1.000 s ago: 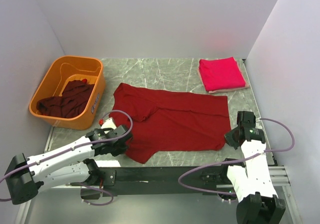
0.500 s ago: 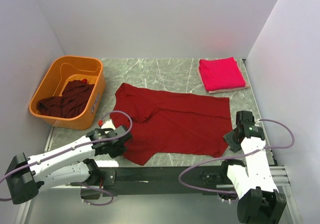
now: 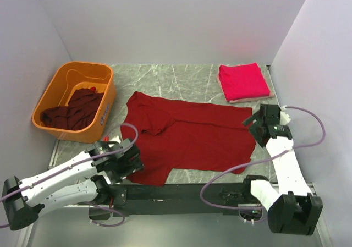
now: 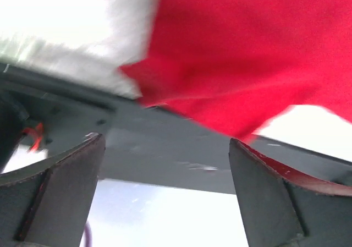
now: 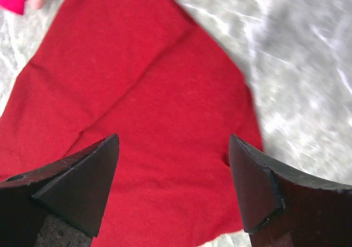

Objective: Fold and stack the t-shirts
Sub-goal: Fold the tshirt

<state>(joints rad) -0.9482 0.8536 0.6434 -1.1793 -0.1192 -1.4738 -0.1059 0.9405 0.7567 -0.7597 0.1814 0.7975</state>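
We see a grey marbled table (image 3: 181, 76) walled on three sides. At its centre a red t-shirt (image 3: 192, 134) lies spread flat, its collar end toward the left and its hem toward the right, one near-left corner reaching the table's near edge. At the far left stands an orange tub (image 3: 108, 106) holding crumpled maroon t-shirts (image 3: 74, 110). At the far right corner rests a folded pink t-shirt (image 3: 243, 82), close beside the spread one.

The left gripper (image 3: 129, 159) sits at the near-left corner of the red t-shirt. In its wrist view we find the fingers (image 4: 66, 170) spread wide with nothing between them, the cloth (image 4: 247, 54) lying beyond. The right gripper (image 3: 258, 123) is over the shirt's right edge, its fingers (image 5: 82, 181) likewise wide apart and empty above the cloth (image 5: 137, 104).
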